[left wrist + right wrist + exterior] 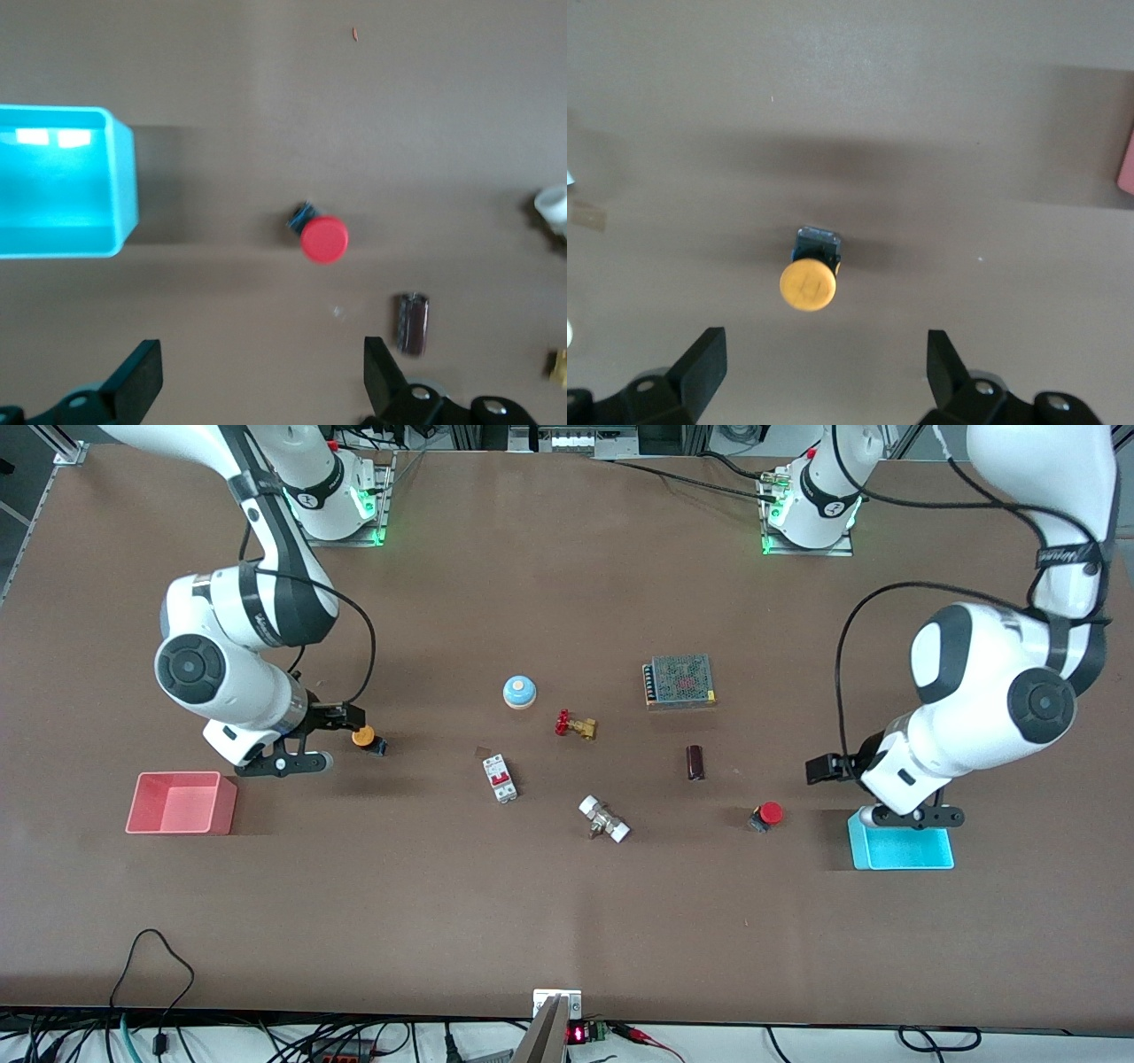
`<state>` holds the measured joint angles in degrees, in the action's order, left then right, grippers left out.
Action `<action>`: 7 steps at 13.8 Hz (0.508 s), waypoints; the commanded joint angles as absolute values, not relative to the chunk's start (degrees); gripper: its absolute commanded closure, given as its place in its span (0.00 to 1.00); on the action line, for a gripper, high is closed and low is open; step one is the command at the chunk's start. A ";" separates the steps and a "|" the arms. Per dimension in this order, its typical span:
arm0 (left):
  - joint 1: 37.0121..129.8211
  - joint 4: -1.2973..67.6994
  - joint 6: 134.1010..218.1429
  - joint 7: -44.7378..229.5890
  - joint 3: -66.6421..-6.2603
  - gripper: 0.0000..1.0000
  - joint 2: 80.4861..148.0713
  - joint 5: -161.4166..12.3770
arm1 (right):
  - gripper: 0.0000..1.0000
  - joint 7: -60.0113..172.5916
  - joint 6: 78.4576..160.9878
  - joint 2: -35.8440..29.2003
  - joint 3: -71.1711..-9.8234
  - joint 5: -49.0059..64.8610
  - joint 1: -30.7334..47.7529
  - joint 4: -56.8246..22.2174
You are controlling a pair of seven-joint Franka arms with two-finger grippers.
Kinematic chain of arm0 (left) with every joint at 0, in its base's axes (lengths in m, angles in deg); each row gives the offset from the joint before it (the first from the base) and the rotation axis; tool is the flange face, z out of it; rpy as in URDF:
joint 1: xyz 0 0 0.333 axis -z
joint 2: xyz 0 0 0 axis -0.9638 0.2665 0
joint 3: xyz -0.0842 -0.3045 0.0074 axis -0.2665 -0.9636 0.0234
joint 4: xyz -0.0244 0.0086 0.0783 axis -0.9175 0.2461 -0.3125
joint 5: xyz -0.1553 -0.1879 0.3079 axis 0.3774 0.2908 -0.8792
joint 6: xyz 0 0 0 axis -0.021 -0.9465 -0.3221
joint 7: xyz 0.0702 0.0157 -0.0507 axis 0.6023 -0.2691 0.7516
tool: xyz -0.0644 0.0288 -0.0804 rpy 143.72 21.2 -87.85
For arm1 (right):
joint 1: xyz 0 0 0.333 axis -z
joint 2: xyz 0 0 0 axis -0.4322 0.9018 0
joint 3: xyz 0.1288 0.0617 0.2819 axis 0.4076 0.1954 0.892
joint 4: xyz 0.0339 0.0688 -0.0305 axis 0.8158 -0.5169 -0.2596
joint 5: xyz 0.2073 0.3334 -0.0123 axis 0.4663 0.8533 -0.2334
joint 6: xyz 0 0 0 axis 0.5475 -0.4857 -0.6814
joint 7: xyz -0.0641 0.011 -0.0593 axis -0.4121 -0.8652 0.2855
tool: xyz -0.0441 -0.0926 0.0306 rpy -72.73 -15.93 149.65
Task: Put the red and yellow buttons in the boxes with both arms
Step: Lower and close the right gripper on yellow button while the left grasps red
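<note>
From the high camera, the right gripper (323, 737) hangs just beside the yellow button (363, 737), which sits on the table at about two o'clock from the pink box (182, 803); the left gripper (864, 793) is over the farther rim of the cyan box (901, 850), with the red button (768, 813) on the table at roughly ten o'clock from that box. Both boxes look empty. In the left wrist view, the black fingers (137, 382) stand wide apart, holding nothing, the red button (322, 239) well ahead of them, and the cyan box (115, 190) shows a bare floor. In the right wrist view the fingers (706, 360) are likewise spread and empty, the yellow button (808, 283) standing upright between and ahead of them. I'd worry the upright button rolls or skids when pinched by its round cap, slipping out before reaching a box.
</note>
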<state>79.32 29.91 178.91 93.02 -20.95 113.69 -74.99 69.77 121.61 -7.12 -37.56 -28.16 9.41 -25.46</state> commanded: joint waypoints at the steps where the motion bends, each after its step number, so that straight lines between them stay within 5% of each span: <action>1: 81.48 28.50 184.26 97.30 -20.85 0.00 118.44 -73.58 | 0.00 70.02 123.10 -4.91 -37.86 -28.22 8.29 -25.16; 7: 84.30 28.67 190.79 99.16 -20.76 0.00 124.60 -74.02 | 0.00 70.11 128.55 -2.36 -37.86 -28.13 7.42 -28.76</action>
<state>83.63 29.82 190.41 98.88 -21.14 123.17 -74.56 69.77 126.22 -2.36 -37.55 -28.16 8.00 -26.95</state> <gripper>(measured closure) 0.000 0.000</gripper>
